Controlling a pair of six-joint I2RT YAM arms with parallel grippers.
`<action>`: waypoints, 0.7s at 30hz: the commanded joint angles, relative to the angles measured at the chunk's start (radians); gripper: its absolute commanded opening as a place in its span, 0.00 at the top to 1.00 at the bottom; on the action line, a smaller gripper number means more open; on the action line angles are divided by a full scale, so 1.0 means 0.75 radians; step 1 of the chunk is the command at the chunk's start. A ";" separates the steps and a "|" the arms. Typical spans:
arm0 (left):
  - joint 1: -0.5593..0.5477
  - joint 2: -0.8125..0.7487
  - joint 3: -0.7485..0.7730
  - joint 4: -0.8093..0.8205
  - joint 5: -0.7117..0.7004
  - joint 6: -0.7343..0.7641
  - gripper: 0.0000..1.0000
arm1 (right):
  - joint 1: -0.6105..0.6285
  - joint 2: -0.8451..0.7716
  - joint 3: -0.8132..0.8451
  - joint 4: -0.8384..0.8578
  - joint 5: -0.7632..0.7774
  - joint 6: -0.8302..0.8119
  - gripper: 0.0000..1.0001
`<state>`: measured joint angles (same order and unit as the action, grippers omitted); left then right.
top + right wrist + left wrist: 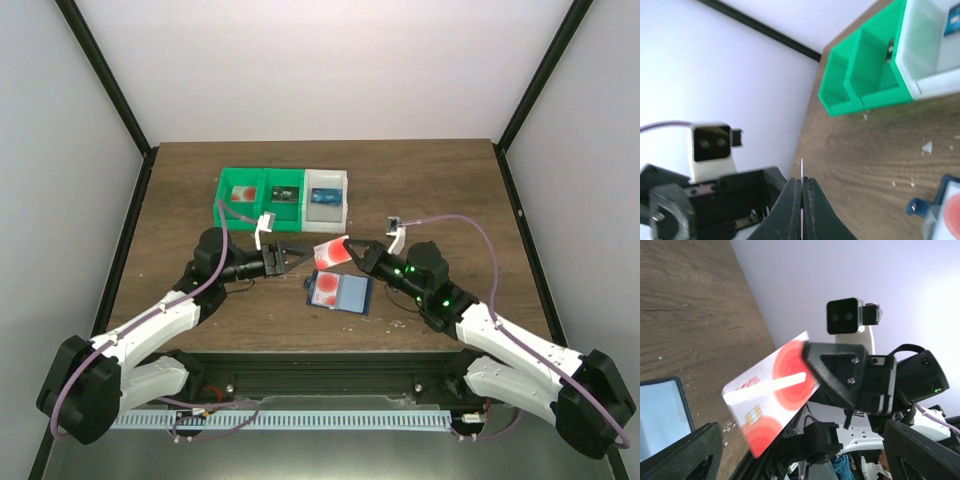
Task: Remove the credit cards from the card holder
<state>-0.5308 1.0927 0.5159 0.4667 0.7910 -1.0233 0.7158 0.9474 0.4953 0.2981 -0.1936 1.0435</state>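
Hanging near the card holder [352,294] on the bench [450,200], one credit card [330,251] is pinched at its edge by the right claw [349,256]; the left claw [303,257] is spread beside it. A drop could be caused by that thin hold, seemingly shallow.

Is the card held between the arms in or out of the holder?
Out: the right gripper pinches the credit card in the air, clear of the card holder.
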 commanded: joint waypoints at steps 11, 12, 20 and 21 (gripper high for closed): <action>-0.076 0.027 0.036 0.127 -0.151 -0.154 0.33 | 0.005 -0.030 -0.036 0.342 0.221 0.299 1.00; -0.084 0.038 0.045 0.131 -0.160 -0.162 0.36 | 0.005 -0.023 -0.035 0.345 0.215 0.307 1.00; -0.109 0.146 0.066 0.306 -0.148 -0.247 0.64 | 0.004 -0.005 -0.064 0.368 0.187 0.369 1.00; -0.110 0.158 0.064 0.330 -0.142 -0.260 0.71 | 0.005 -0.003 -0.058 0.356 0.184 0.365 0.99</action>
<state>-0.6090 1.1793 0.5423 0.5987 0.6777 -1.1728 0.7158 0.9382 0.4507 0.5434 -0.0624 1.2942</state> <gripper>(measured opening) 0.377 0.015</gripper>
